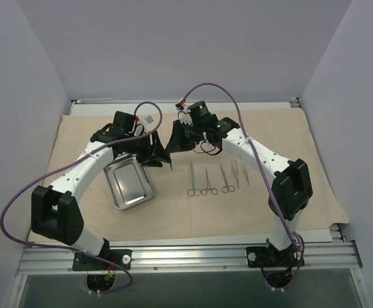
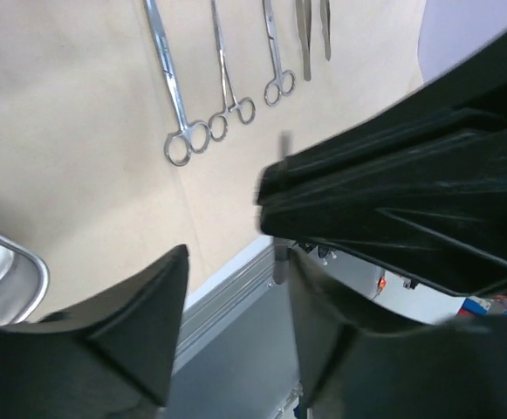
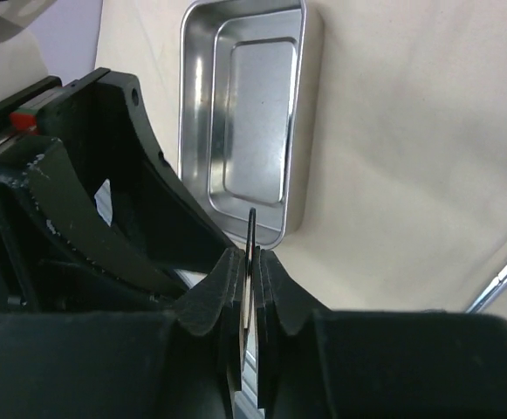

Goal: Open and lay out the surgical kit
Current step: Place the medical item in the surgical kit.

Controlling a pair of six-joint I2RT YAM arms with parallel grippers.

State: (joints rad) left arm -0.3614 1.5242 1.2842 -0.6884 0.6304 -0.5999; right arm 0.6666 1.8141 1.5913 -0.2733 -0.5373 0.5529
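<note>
Plain booth, soft even light.
I see pale walls [image 1: 173,45] nine through three o'clock, aluminium rail [image 1: 186,253] at six.

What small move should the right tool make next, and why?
Probably the right tool should carry the slim instrument it grips to the bare cloth between the tray and the five laid-out instruments, then lower it; that spot continues the row.

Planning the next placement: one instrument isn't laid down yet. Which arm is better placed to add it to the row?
Right. The right hand is shut on a slim steel instrument; the left hand is open and empty.
</note>
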